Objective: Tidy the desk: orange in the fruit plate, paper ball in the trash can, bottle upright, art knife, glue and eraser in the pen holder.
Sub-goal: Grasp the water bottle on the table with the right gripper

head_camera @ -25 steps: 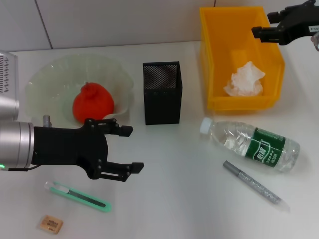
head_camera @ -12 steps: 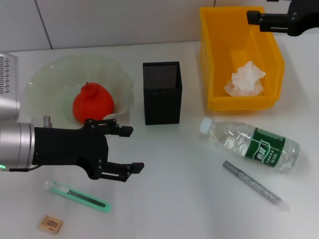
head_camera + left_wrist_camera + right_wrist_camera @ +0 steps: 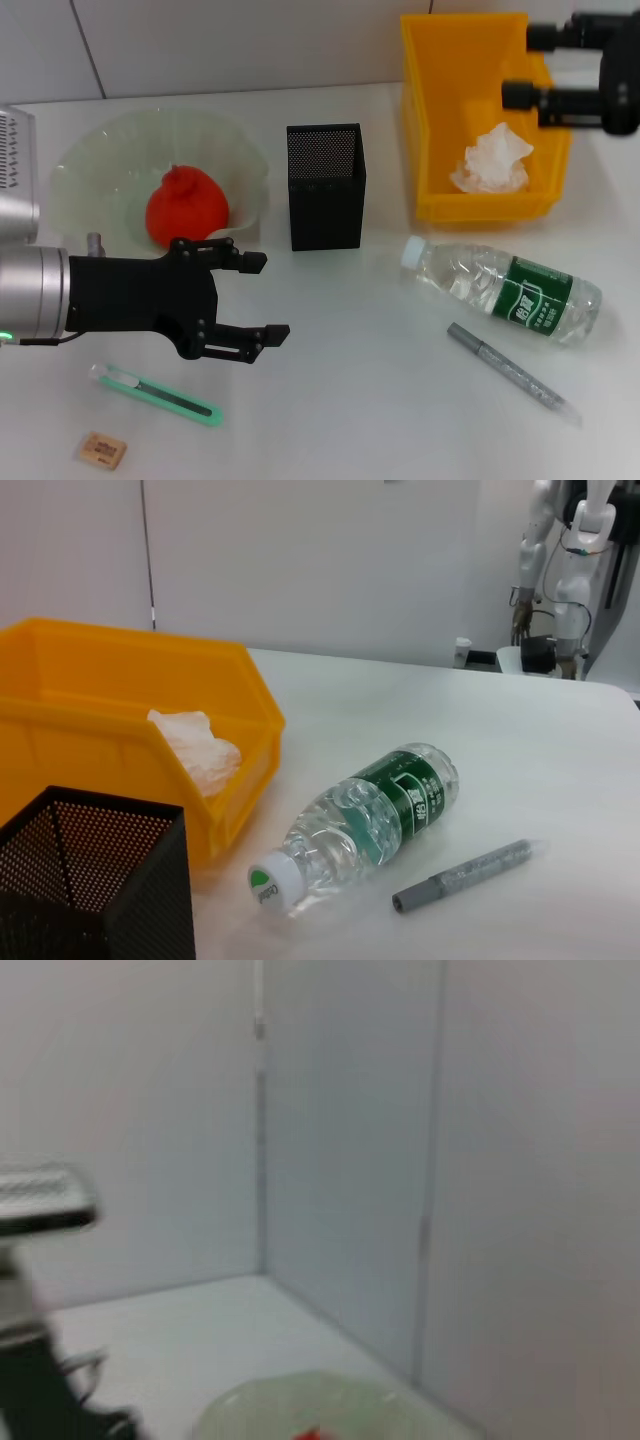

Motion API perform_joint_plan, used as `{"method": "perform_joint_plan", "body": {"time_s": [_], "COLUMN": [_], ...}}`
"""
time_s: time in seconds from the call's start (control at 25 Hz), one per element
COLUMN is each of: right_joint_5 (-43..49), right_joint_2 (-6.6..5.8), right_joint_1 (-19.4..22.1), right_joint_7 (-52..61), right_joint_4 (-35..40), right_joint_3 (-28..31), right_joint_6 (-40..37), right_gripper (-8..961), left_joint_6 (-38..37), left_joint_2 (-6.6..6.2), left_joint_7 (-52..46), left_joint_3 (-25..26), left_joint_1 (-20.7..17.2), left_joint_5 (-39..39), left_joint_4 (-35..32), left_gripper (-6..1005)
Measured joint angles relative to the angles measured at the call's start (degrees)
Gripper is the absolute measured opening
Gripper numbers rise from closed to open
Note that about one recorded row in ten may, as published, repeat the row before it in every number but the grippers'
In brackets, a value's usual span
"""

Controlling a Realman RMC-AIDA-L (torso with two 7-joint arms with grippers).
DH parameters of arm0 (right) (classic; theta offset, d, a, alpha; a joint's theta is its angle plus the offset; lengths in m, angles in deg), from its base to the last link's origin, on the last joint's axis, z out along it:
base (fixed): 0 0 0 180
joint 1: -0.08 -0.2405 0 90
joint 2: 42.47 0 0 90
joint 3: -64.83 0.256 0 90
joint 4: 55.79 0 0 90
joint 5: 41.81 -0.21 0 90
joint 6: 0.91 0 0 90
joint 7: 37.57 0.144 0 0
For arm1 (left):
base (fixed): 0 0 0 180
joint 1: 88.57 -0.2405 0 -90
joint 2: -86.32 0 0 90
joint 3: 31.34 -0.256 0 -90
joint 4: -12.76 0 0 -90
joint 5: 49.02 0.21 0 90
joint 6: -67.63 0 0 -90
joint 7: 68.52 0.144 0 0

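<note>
Moved: right gripper [image 3: 528,67] has swung round over the far right corner of the trash can since half a second ago; both fingers now show stacked, pointing toward the robot's left, where before only one finger reached in from the top edge. Everything else unchanged.
Trash can: yellow bin [image 3: 436,120] at back right, paper ball [image 3: 492,160] already inside, lying on the floor near the front wall. Also seen in left wrist view, bin [image 3: 120,720] with paper ball [image 3: 198,748].
Fruit plate: translucent green plate [image 3: 95,160] at back left, orange [image 3: 186,206] in it, toward the front rim.
Pen holder: black mesh pen holder [image 3: 325,185] between plate and bin; what shows of its inside in the left wrist view [image 3: 95,880] looks bare.
Bottle: clear water bottle [image 3: 505,290] with green label, lying on its side in front of the bin, white cap toward the pen holder. Not upright.
Art knife: green art knife [image 3: 155,395] flat on the desk [image 3: 350,400], front left, just below the left gripper.
Eraser: tan eraser [image 3: 102,450] at the front left edge, near the knife, apart from it.
Glue: grey stick [image 3: 510,373] lying just in front of the bottle, likely the glue, can't confirm.
Right gripper: fingers apart, nothing between them, above the bin's rim.
Left gripper: left gripper [image 3: 262,298] hovers low in front of the plate, fingers spread wide, empty, pointing right.
</note>
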Motion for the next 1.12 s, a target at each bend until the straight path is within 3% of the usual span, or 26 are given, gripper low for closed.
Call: {"method": "perform_joint_plan", "body": {"time_s": [0.28, 0.64, 0.88, 1.12], "right_joint_5": [1.1, 3.0, 14.7, 18.6], "right_joint_2": [-0.01, -0.25, 0.69, 0.81], "right_joint_1": [1.2, 1.8, -0.4, -1.3], "right_joint_7": [0.6, 3.6, 10.7, 17.2], "right_joint_4": [0.2, 1.1, 4.8, 10.2], "right_joint_3": [3.9, 4.1, 3.0, 1.8], "right_joint_6": [-6.5, -8.0, -7.7, -8.2], "right_gripper": [745, 770, 780, 777], "left_joint_6": [0.2, 0.2, 0.2, 0.3], "left_joint_2": [0.01, 0.08, 0.09, 0.08], "left_joint_7": [0.4, 0.7, 0.8, 1.3], "left_joint_3": [0.0, 0.0, 0.0, 0.0], "left_joint_1": [-0.2, -0.2, -0.2, -0.1], "left_joint_5": [-0.1, -0.2, -0.2, -0.2], "left_joint_4": [0.2, 0.6, 0.6, 0.8], "left_gripper": [795, 793, 791, 789]}}
